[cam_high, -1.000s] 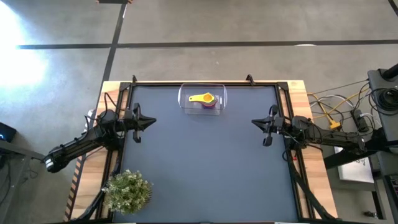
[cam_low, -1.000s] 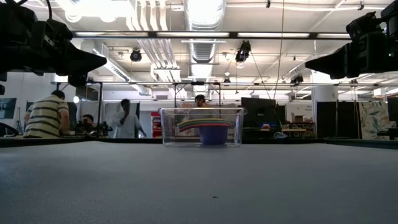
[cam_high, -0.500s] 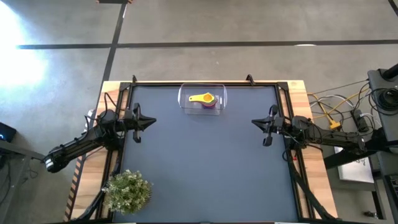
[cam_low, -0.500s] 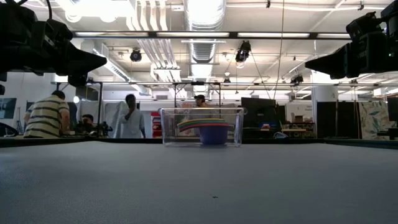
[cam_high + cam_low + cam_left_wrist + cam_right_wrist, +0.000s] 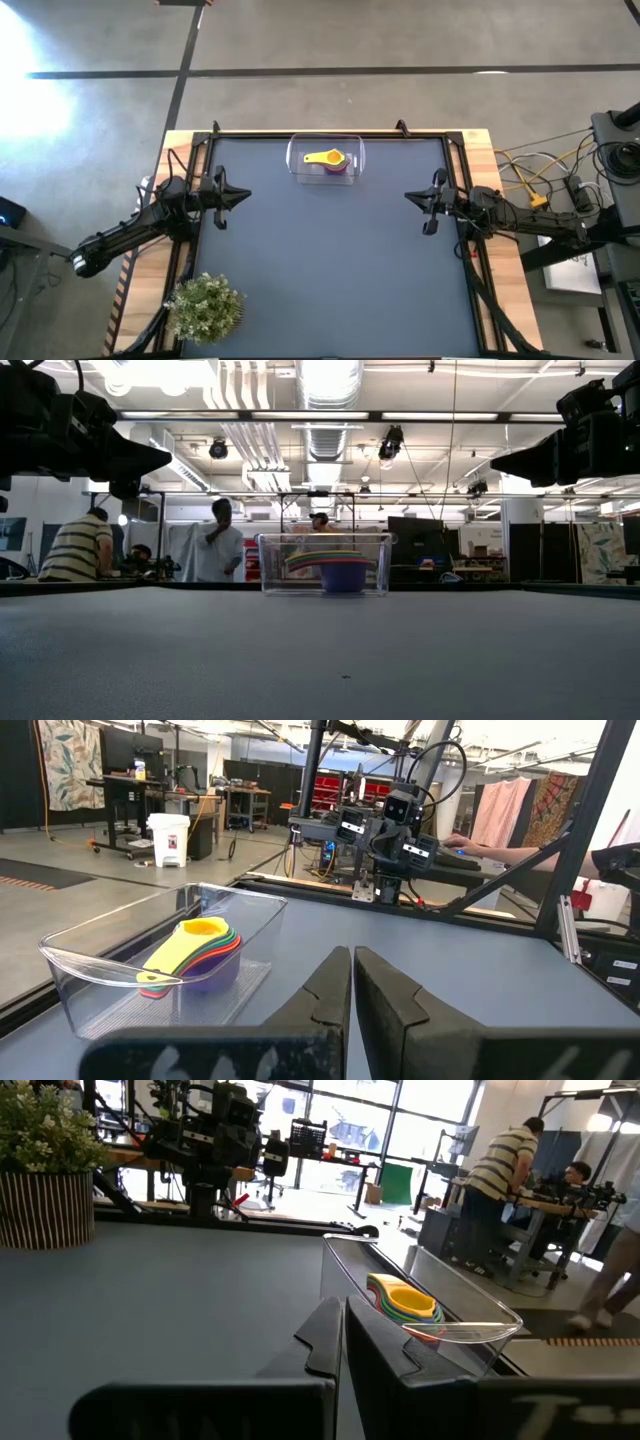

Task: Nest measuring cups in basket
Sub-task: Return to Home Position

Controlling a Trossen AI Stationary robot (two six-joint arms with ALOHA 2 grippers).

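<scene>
My left gripper (image 5: 243, 195) and right gripper (image 5: 410, 197) hang at the sides of the table (image 5: 330, 280), fingers together. I'd ease home gently, away from the clear plastic basket (image 5: 295, 150) of nested coloured measuring cups (image 5: 328, 160).

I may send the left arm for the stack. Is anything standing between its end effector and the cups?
Nothing visible on the bare table lies between the left end effector and the nested measuring cups. Only the wall of the clear basket surrounds them.

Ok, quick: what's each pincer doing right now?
Left pincer: closed, holding nothing, by the left edge of the table.
Right pincer: closed, holding nothing, by its right edge.
</scene>
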